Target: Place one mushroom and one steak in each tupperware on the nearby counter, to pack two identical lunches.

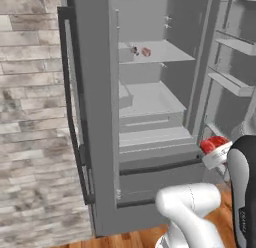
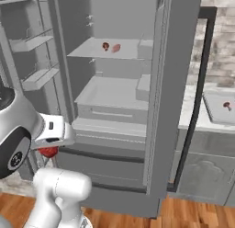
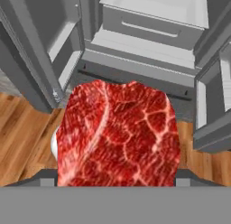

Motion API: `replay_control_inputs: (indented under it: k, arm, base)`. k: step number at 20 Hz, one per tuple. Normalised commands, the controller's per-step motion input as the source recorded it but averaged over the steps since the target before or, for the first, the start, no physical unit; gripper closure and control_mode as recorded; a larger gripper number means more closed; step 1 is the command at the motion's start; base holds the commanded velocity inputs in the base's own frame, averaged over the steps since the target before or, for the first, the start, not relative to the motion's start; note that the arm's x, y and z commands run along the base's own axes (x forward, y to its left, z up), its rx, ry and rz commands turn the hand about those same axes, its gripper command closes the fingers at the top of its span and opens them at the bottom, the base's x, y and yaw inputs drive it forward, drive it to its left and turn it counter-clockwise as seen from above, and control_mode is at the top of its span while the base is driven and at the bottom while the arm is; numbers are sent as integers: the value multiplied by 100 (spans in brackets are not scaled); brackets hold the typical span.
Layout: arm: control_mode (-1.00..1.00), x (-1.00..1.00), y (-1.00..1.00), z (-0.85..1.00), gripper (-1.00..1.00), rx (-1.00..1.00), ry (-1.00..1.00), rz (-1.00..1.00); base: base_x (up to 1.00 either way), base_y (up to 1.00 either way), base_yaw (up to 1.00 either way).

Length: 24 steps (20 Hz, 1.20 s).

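Note:
A bright red steak [image 3: 119, 135] hangs in front of the open fridge, and my gripper [image 1: 216, 148] is shut on it; the meat hides the fingertips in the hand view. From the right base, the same steak [image 2: 47, 152] shows low beside my gripper [image 2: 48, 146]. On the upper fridge shelf lie a mushroom [image 1: 134, 50] and a paler pink steak [image 1: 146, 52], far above and behind the gripper. At the right, the light-grey tupperware [image 2: 207, 105] sits on the counter [image 2: 193, 107] with one mushroom [image 2: 226, 105] inside.
Both fridge doors stand wide open: one door [image 1: 85, 117] on the left and one [image 1: 235, 52] with shelves on the right. A drawer [image 3: 153, 26] and lower shelves lie ahead of the hand. Wooden floor [image 3: 27, 123] lies below.

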Motion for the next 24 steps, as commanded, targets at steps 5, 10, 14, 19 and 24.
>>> replay_control_inputs:
  k: [5, 10, 14, 19, 24]
  arm:
    - [100, 0, 0, 0, 100, 0, 0, 0]
    - [100, 0, 0, 0, 100, 0, 0, 0]
    - [100, 0, 0, 0, 100, 0, 0, 0]
    - [100, 0, 0, 0, 100, 0, 0, 0]
    - [100, 0, 0, 0, 100, 0, 0, 0]
  base:
    - [-97, -85, 0]
    - [-46, -100, 0]
    - [-1, -100, 0]
    - [33, -100, 0]
    - [68, -95, 0]
